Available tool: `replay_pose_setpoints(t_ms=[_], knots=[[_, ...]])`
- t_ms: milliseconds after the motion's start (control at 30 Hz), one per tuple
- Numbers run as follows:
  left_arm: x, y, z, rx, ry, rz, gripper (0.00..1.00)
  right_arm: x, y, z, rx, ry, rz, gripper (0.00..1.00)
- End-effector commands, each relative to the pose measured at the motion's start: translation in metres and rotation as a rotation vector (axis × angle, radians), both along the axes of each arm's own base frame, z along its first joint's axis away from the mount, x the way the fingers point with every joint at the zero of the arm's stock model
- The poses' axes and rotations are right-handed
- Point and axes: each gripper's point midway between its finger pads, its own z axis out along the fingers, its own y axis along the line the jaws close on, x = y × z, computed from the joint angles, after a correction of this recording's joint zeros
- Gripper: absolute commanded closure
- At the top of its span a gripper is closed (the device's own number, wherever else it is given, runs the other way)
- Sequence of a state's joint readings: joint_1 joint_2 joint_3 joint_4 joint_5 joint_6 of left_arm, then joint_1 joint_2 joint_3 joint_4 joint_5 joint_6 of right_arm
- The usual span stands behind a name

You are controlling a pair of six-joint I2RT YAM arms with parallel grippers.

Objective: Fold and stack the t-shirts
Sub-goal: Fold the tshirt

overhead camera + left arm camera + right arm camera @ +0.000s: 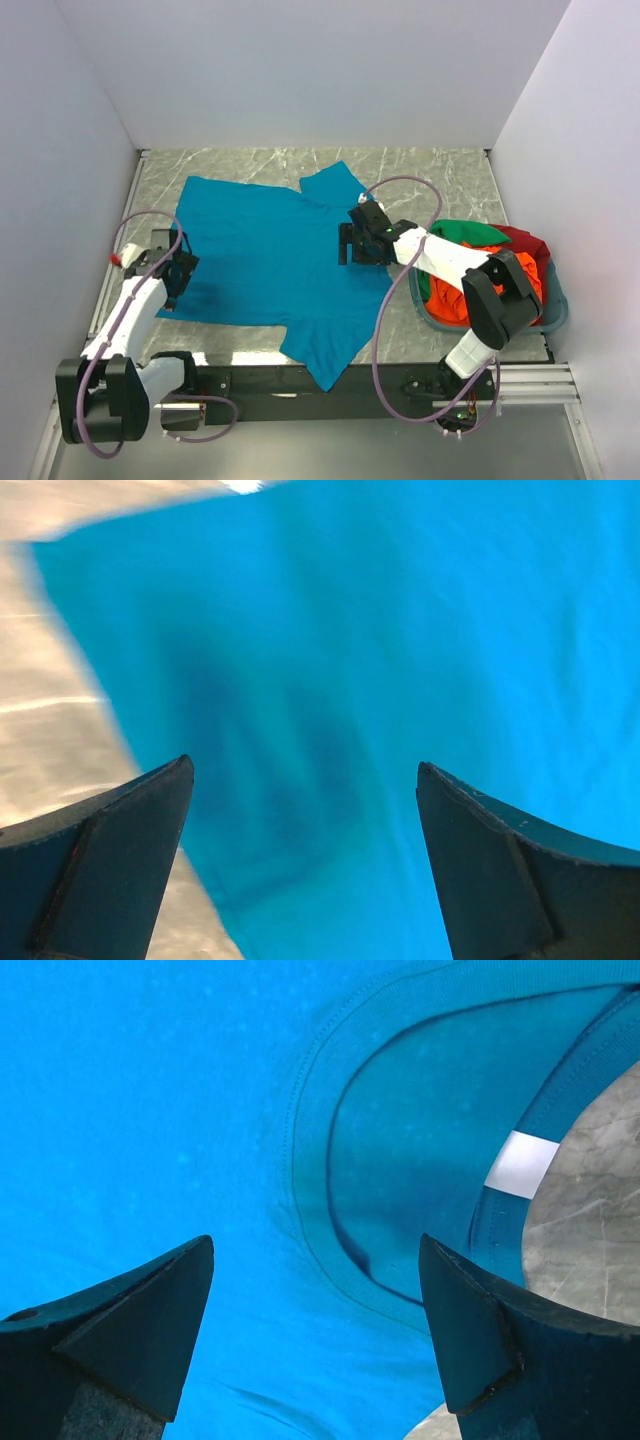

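across the middle of the marble surface (440, 170) lies the teal-blue t-shirt (260, 260), spread flat and not yet folded. its long axis runs left to right: the hem faces the left arm's side and the neck faces the right. one sleeve points to the far wall and the other reaches toward the near edge. off to the right, well apart from the left arm, sits the basket (556, 310). it holds the orange-red t-shirt (445, 300), the green t-shirt (465, 232) and the dark red t-shirt (525, 245) in a heap, none of them folded.

the two arms stand at opposite ends of the spread shirt. the left gripper (175, 268) hangs over the hem edge, where cloth meets bare surface, with its jaws spread as wide as they go and nothing between them. the right gripper (358, 245) hangs over the neck end, jaws also wide apart and empty. its wrist view shows the ribbed collar (312, 1160) just ahead of and between the fingertips, curving away to the right. the white label (520, 1165) sits at the collar's far side, by the bare surface.

judged from this, the right arm is the nearer one for the collar and shoulders, and the left for the hem. a lengthwise fold would likely need each gripper to drop onto its own end.
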State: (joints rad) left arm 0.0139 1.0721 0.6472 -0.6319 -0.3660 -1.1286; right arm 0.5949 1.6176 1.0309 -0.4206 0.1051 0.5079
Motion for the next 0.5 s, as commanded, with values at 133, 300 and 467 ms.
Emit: replay_pose_setpoints(t_ms=[133,300,467], knots=[[-0.029,0.057,0.005,0.016,-0.030,0.297,0.01,-0.002,0.001,0.026,0.051,-0.063,0.031,0.11],[-0.044,0.083,-0.021,-0.007,0.013,0.426,0.01,-0.007,-0.002,0.030,0.053,-0.078,0.046,0.11],[-0.050,0.088,-0.036,-0.022,0.036,0.440,0.11,-0.008,-0.005,0.036,0.049,-0.087,0.044,0.11]])
